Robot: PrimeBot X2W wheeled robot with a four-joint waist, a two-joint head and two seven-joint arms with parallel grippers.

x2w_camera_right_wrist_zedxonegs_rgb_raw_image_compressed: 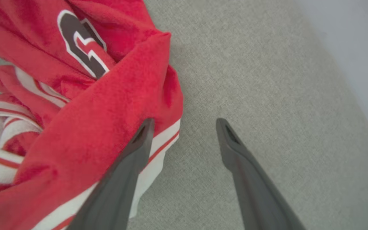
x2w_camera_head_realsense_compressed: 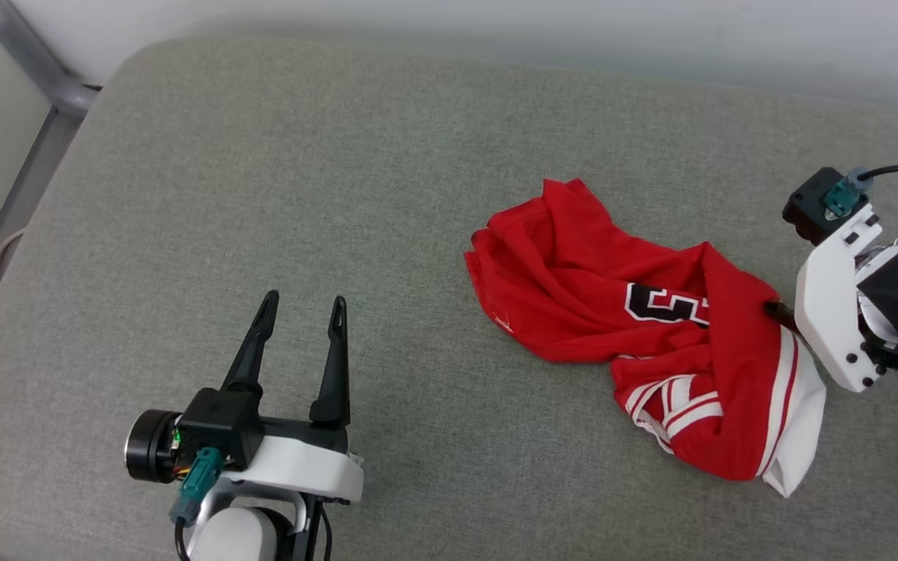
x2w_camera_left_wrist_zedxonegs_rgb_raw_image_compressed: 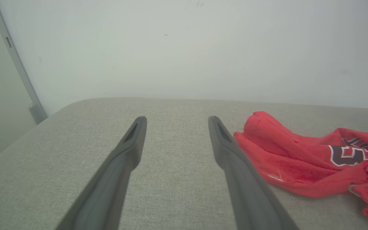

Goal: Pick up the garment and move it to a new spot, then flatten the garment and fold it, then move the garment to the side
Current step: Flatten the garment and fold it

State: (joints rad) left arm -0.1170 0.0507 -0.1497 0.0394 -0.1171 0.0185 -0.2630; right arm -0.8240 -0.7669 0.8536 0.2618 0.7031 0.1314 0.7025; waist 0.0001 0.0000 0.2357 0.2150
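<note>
A grey fabric-covered pad (x2w_camera_head_realsense_compressed: 262,195) is spreading across the head view, backing onto a pale wall (x2w_camera_left_wrist_zedxonegs_rgb_raw_image_compressed: 184,48). The garment (x2w_camera_head_realsense_compressed: 636,327), a red jersey T-shirt, is lying crumpled on the right half of the pad. It is bunching into folds, with a white, red-striped sleeve (x2w_camera_head_realsense_compressed: 675,405) spilling out at its near end.

The left gripper (x2w_camera_head_realsense_compressed: 302,300) is hovering over bare pad at the lower left, well apart from the shirt, with its two dark fingers spread and holding nothing. The right gripper (x2w_camera_right_wrist_zedxonegs_rgb_raw_image_compressed: 185,123) is sitting at the shirt's right edge, likewise spread wide and empty. One finger (x2w_camera_right_wrist_zedxonegs_rgb_raw_image_compressed: 139,143) is lying over the red cloth and its white stripe trim, and the other is over bare pad. Whether that finger is touching the cloth cannot be told.

On the chest, a black, white-outlined number (x2w_camera_head_realsense_compressed: 663,304) is peeking out between folds.

The pick-up looks to be the step in hand, with nothing lifted yet. The next move probably calls for the right fingers to straddle a raised fold and pinch it firmly before lifting.
</note>
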